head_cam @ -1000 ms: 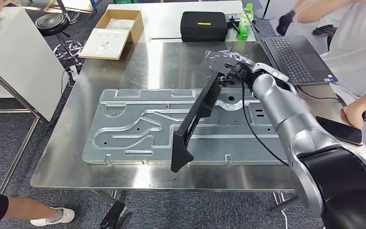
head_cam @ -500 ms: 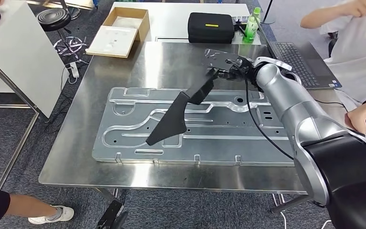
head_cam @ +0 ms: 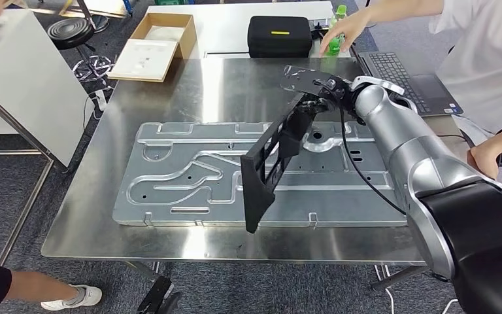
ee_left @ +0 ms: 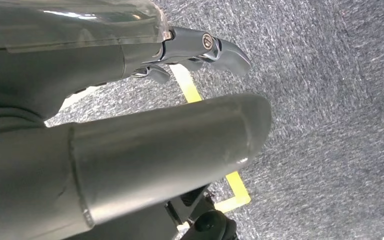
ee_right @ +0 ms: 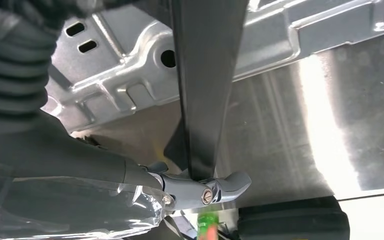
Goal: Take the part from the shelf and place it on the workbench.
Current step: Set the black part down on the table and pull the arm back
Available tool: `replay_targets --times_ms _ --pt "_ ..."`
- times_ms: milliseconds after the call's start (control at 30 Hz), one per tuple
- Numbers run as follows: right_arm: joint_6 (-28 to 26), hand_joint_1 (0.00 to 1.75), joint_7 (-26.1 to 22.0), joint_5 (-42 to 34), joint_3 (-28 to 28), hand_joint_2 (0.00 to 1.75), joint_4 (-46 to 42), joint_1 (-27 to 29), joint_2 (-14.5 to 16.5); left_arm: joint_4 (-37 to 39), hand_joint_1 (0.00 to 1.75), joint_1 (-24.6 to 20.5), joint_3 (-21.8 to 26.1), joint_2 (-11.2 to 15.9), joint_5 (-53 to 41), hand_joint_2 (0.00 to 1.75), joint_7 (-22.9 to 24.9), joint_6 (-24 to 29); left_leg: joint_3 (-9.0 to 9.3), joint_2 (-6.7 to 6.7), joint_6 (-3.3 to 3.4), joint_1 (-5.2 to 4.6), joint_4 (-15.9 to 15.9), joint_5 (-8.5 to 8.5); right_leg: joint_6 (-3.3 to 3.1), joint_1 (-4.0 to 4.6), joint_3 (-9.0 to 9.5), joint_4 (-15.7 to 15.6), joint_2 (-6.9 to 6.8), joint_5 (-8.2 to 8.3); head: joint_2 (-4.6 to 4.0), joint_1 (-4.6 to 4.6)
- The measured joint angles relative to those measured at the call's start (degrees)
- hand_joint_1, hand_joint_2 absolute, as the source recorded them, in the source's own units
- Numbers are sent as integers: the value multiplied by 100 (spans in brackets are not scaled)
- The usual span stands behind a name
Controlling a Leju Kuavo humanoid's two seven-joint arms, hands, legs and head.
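One part [head_cam: 271,163], black frame, gripped at top end in my right hand [head_cam: 317,88], tilted over plate [head_cam: 170,176] on workbench [head_cam: 189,85]. Left hand [ee_left: 200,47]: open, empty.

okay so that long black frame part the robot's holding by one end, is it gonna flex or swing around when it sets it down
Probably stiff: the black frame part stays straight though the right hand grips only its top end. Its open-ribbed build suggests fairly light. Held so far from its middle, it may pivot or tip once its lower end meets the metal panel.

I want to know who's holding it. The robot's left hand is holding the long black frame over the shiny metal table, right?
Not quite: the head view shows the right hand holding the long black frame over the shiny metal table.
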Motion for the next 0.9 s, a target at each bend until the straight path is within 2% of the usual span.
replay_targets --times_ms 33,67,100,167,233,267,300,333,400,433,467,500,567,600,633,733,800,833,900 --pt "-11 0 -3 -5 0 175 0 -2 9 0 0 -2 5 0 0 0 -2 2 187 0 24 -1 -407 217 7 0 10 0 3 -5 0 0" --pt "-25 0 -5 -10 0 131 0 -6 17 0 0 -7 10 1 1 0 -4 3 376 -2 53 -13 -795 372 23 10 15 2 8 -11 0 0" --pt "-45 0 -5 -14 1 87 0 -9 23 0 0 -12 14 1 1 0 -5 4 509 -4 81 -25 -1076 455 44 16 10 5 12 -13 0 1" --pt "-105 0 -5 -19 13 0 1 -9 32 0 0 -14 19 2 2 0 -7 6 589 -12 123 -56 -1264 455 102 20 -9 0 15 -3 0 2" --pt "-159 0 -7 -20 32 0 2 -7 36 0 0 -10 20 1 2 0 -7 10 596 -13 181 -43 -1314 485 170 13 -14 4 12 -10 0 2" --pt "-174 0 -13 -24 38 0 1 -10 37 0 0 -11 20 -1 2 0 -8 13 610 -8 216 -31 -1344 505 196 12 -43 78 10 -73 0 2" --pt "-183 0 -22 -28 43 0 1 -14 37 0 0 -16 21 -3 2 0 -8 14 624 -3 251 -17 -1371 524 216 13 -120 255 9 -194 0 3" --pt "-187 0 -35 -34 46 0 1 -12 39 0 0 -21 21 -5 1 0 -9 14 631 2 274 -14 -1382 533 228 5 -258 563 7 -371 0 3" --pt "-190 0 -51 -43 55 0 11 2 41 0 0 -22 22 -5 -2 0 -9 13 627 3 296 -17 -1373 532 250 5 -615 1325 7 -701 0 3" --pt "-192 0 -52 -45 58 0 20 13 40 0 0 -16 22 -6 -3 0 -9 13 627 2 301 -19 -1364 526 258 2 -733 1566 6 -752 0 3" --pt "-193 0 -50 -49 61 0 29 21 38 0 0 -11 22 -6 -5 0 -9 13 627 -1 302 -19 -1353 519 259 0 -751 1590 5 -688 0 3" --pt "-194 0 -47 -57 68 0 36 21 37 0 0 -8 22 -6 -6 0 -9 13 629 -5 299 -18 -1337 509 256 -4 -656 1385 1 -527 0 3" --pt "-192 0 -45 -80 86 0 40 4 39 0 0 -10 24 -7 -11 0 -12 13 624 -12 270 -28 -1292 473 235 -1 -278 621 -11 -164 0 3" --pt "-189 0 -45 -92 94 0 40 -7 43 0 0 -12 27 -7 -14 0 -14 13 613 -15 247 -37 -1267 455 215 10 -129 311 -13 -63 0 2" --pt "-183 0 -45 -102 97 0 41 -14 46 0 0 -13 31 -7 -18 0 -16 13 603 -15 223 -44 -1252 444 195 23 -46 128 -13 -27 0 2" --pt "-170 0 -45 -128 120 0 44 -24 49 0 0 -12 52 -5 -25 0 -23 13 590 -14 140 -43 -1252 433 107 33 -23 35 -7 -18 0 3" --pt "-185 0 -48 -144 143 0 44 -34 56 0 0 -12 64 -3 -30 0 -26 13 512 -14 79 -35 -1049 275 35 6 4 -15 -12 10 0 2" --pt "-192 0 -50 -148 157 0 44 -37 63 0 0 -13 68 -2 -34 0 -27 13 400 -12 52 -23 -780 114 11 -4 15 -31 -15 19 0 1" --pt "-198 0 -51 -150 185 0 51 -32 73 0 0 -11 77 -2 -40 0 -28 13 67 -11 8 -6 -38 -228 -7 -3 16 -35 -14 21 0 0"
